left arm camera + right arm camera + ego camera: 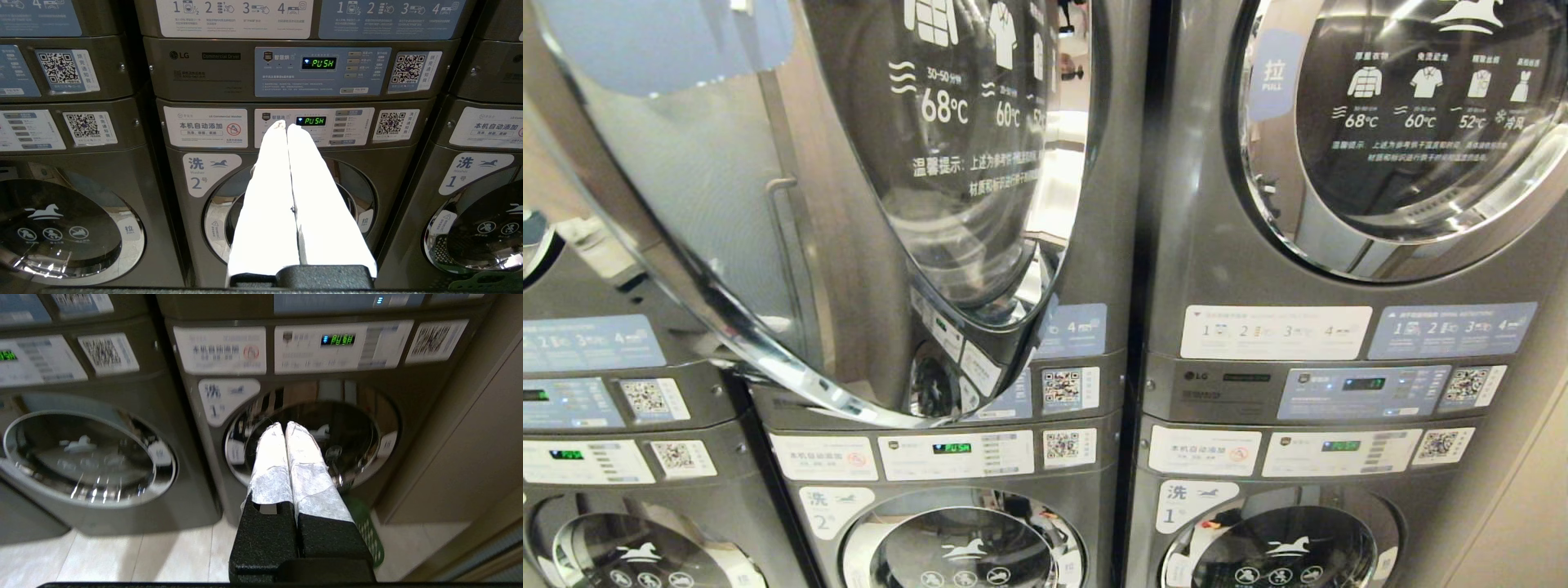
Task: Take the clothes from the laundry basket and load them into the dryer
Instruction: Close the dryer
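Observation:
The middle dryer's round chrome door stands swung open toward me, hiding its drum. That dryer's control panel reads PUSH. My left gripper is shut and empty, pointing at the panel of washer 2 below. Shut and empty too, my right gripper hangs in front of the glass door of washer 1. A green edge of the laundry basket shows on the floor beneath the right gripper and at the left wrist view's corner. The clothes are out of view. Neither arm is in the head view.
Grey stacked machines fill the view, dryers above washers. The right dryer's door is closed. A beige wall panel stands right of washer 1. Pale floor tiles lie in front of the washers.

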`<state>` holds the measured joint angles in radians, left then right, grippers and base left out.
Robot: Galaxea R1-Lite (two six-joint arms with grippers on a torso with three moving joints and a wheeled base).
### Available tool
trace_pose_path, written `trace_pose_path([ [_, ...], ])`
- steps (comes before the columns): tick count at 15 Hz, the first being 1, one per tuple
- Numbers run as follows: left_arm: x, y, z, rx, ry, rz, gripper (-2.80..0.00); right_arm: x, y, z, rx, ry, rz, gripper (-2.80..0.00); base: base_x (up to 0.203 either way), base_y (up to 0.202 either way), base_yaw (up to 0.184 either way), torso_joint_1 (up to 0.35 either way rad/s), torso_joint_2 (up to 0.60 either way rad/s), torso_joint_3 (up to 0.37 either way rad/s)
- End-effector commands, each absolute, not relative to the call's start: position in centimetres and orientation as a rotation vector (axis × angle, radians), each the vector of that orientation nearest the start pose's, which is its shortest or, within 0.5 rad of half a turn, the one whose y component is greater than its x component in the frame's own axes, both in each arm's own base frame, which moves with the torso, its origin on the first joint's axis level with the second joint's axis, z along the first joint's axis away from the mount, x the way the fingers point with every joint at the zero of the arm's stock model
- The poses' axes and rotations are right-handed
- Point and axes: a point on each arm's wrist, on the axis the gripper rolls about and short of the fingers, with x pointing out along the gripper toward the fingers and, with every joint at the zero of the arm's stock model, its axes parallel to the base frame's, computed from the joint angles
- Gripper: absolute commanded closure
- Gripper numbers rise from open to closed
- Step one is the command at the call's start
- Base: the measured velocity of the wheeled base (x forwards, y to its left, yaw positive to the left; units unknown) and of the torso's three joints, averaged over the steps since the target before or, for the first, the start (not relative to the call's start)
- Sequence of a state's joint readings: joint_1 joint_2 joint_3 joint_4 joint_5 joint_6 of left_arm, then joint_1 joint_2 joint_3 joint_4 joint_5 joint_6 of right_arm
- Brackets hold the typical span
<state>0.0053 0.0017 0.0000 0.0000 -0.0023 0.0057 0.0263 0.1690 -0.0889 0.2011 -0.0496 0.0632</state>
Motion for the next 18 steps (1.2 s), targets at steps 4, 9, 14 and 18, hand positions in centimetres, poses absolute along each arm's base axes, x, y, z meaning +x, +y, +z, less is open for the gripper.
trace_pose_path([
  [4, -2.3, 0.0, 7.6, 0.018, 0.002, 0.003, 0.0, -3.1, -0.1, 7.9, 0.028, 0.117, -0.049, 0.0, 0.0, 0.0, 0.0, 0.0, 0.0, 0.0],
  [9, -4.1, -0.8, 13.2, 0.102, -0.259, -0.338, 0.0, -3.1, -0.1, 7.9, 0.022, 0.119, -0.049, 0.0, 0.0, 0.0, 0.0, 0.0, 0.0, 0.0],
  [14, -3.2, -1.3, 26.6, 0.146, -0.366, -0.604, 0.0, -3.1, -0.1, 7.9, 0.022, 0.121, -0.047, 0.0, 0.0, 0.0, 0.0, 0.0, 0.0, 0.0],
  [18, -1.8, -1.6, 33.0, 0.147, -0.37, -0.971, 0.0, -3.1, -0.1, 7.9, 0.02, 0.121, -0.047, 0.0, 0.0, 0.0, 0.0, 0.0, 0.0, 0.0],
])
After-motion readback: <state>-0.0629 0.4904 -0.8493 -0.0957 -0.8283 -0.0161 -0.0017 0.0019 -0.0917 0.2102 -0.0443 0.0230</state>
